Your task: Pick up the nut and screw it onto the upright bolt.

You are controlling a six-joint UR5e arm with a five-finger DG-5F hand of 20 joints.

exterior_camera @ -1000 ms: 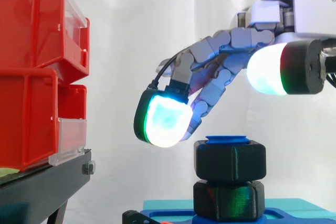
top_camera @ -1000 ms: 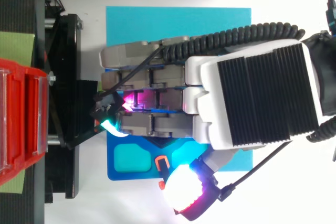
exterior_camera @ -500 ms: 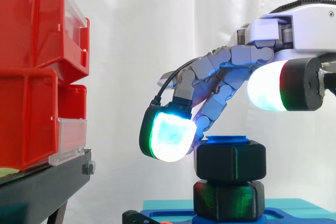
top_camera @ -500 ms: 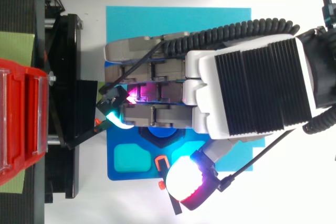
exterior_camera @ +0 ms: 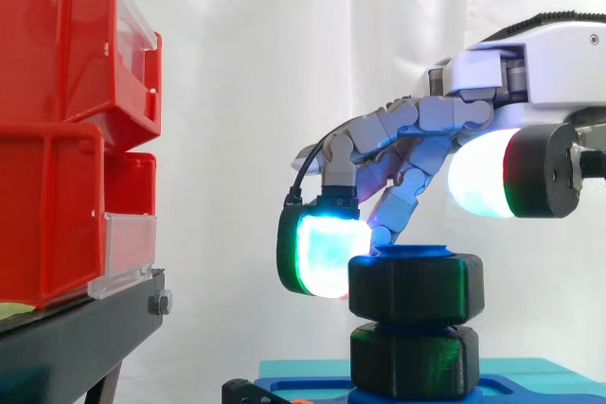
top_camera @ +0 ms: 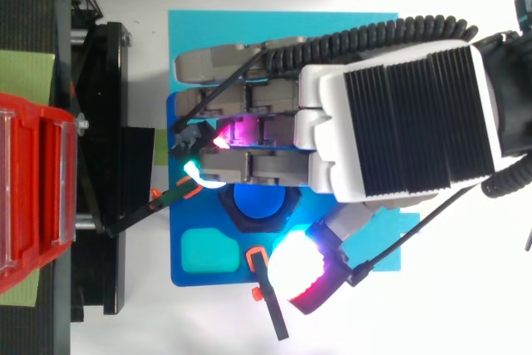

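Although the hand (exterior_camera: 426, 125) curls its fingers over the bolt (top_camera: 257, 203), gripping nothing, one pad (exterior_camera: 320, 254) touches the nut (exterior_camera: 417, 286) atop that bolt. The nut is likely rigid, light and slick, so pinch opposite flats.

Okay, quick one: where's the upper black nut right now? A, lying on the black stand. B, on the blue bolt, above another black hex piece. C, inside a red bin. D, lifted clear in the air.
B: the nut sits round the blue bolt, whose top shows just above it, with the second black hex piece directly beneath.
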